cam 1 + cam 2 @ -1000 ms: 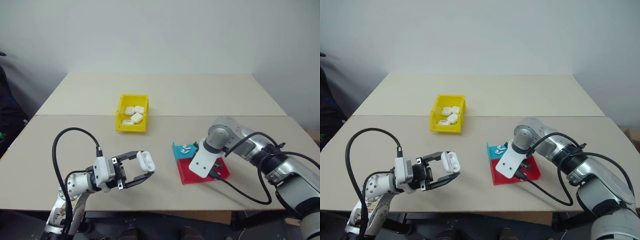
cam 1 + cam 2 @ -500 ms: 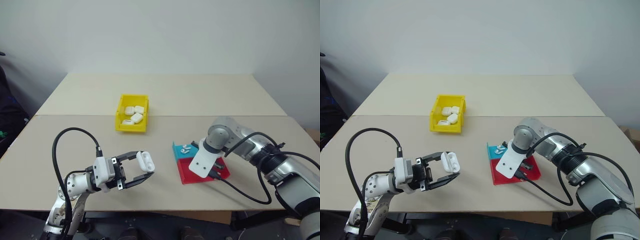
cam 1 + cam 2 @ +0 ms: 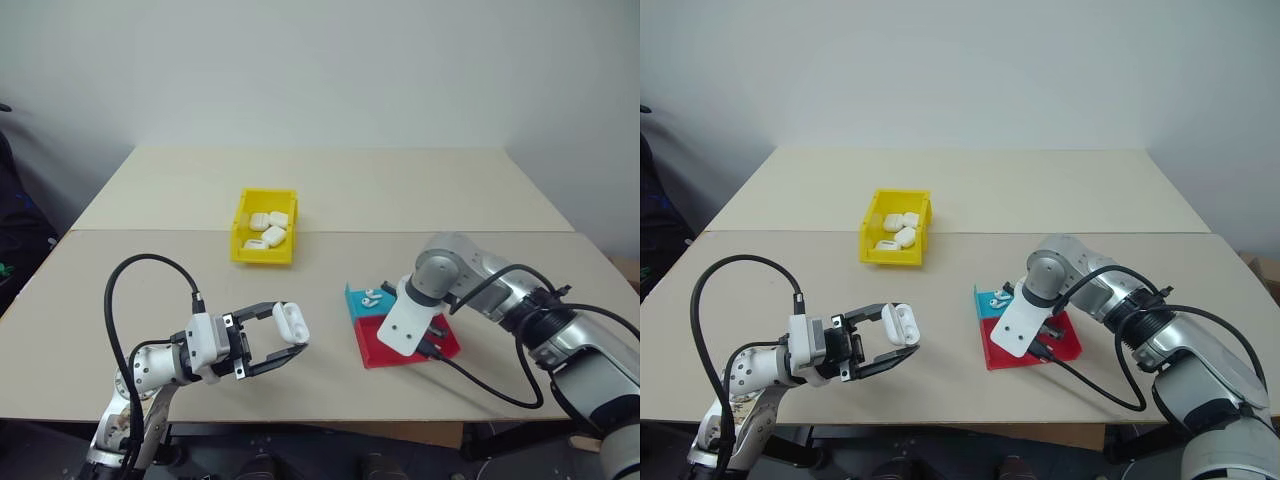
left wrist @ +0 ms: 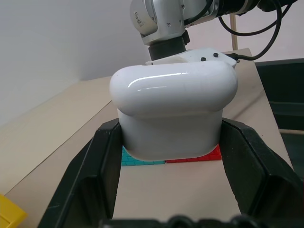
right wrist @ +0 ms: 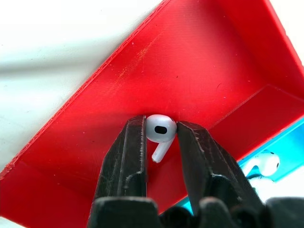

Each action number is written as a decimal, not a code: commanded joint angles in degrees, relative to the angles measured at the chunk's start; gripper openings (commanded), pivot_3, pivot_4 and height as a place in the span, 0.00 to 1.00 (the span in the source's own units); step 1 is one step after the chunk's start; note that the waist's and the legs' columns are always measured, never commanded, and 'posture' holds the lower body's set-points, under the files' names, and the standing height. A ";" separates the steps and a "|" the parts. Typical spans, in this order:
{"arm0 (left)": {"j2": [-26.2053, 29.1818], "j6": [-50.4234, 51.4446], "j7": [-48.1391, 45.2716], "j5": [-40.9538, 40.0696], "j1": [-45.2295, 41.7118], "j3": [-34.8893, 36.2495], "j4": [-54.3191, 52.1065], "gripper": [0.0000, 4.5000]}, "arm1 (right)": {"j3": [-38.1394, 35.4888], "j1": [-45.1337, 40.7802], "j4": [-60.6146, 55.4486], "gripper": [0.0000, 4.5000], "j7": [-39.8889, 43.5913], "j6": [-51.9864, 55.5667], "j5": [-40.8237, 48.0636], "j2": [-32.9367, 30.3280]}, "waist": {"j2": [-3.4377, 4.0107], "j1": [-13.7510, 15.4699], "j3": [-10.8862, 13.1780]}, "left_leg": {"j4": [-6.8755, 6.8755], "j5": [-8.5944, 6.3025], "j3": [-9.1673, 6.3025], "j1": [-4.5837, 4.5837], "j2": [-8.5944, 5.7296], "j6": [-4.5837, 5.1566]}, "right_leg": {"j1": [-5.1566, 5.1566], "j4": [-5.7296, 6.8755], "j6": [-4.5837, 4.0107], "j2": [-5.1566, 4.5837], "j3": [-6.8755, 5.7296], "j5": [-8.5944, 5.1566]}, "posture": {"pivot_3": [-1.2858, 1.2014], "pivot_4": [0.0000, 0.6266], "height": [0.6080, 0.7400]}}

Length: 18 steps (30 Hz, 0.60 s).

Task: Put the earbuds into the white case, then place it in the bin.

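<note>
My left gripper (image 3: 292,331) is shut on the white case (image 3: 290,320), held above the front left of the table. The case's top faces up and shows dark sockets. In the left wrist view the case (image 4: 173,111) sits between both black fingers. My right gripper (image 5: 161,126) points down into the red half of the tray (image 5: 199,71) and is shut on one of the earbuds (image 5: 159,129), stem hanging down. A second earbud (image 3: 372,296) lies in the tray's blue half. The yellow bin (image 3: 262,256) stands behind, at the table's middle left.
Several white cases (image 3: 268,228) lie inside the bin. The blue-and-red tray (image 3: 375,352) sits right of centre, under my right wrist. A seam crosses the table under the bin. A black cable loops from each arm.
</note>
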 commanded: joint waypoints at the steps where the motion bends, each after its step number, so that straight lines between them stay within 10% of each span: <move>1: 0.14 -1.60 0.40 -0.03 -0.82 0.15 -1.06 0.61 | -2.10 0.17 -1.32 0.14 2.14 -0.22 0.57 -0.15 | 0.00 0.00 0.00 | 0.00 0.00 0.00 0.00 0.00 0.00 | 0.00 0.00 0.00 0.00 0.00 0.00 | 0.52 0.24 1.00; 10: -0.16 -1.53 0.44 -0.74 -1.51 0.38 -1.02 0.61 | -5.22 1.66 -6.29 0.14 2.50 2.92 3.25 -1.72 | 0.00 0.06 0.00 | -0.01 0.00 0.00 0.00 0.00 0.00 | -0.01 0.00 0.00 0.00 0.00 0.00 | 0.52 0.24 1.00; 18: -2.93 3.02 1.84 -7.27 -8.71 -0.34 -3.98 0.61 | -22.20 5.38 -20.30 0.14 1.52 24.58 26.34 -9.41 | 0.00 0.50 0.01 | 0.00 0.00 -0.02 -0.04 0.00 0.00 | 0.03 -0.03 0.00 -0.03 -0.03 0.00 | 0.52 0.24 1.00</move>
